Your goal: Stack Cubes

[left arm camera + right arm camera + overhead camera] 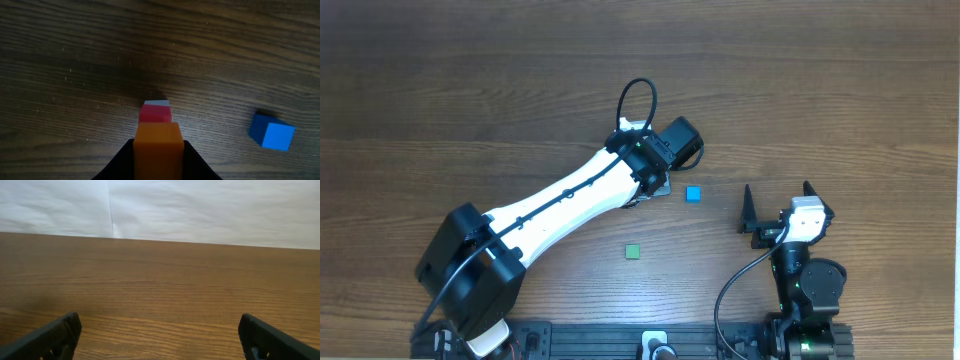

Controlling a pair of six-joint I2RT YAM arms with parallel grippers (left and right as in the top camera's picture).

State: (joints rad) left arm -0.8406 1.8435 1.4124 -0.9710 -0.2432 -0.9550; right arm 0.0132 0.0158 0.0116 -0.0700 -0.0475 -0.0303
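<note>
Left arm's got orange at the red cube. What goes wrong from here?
1. The orange cube shut in the left gripper looks offset from the red cube; released like this, it may catch an edge and tumble.
2. Lowering off-centre could shove red aside.
3. The blue cube lies close by; a falling cube might knock it.

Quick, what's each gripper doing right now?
Left gripper: shut on orange cube.
Right gripper: open, holding nothing.
</note>
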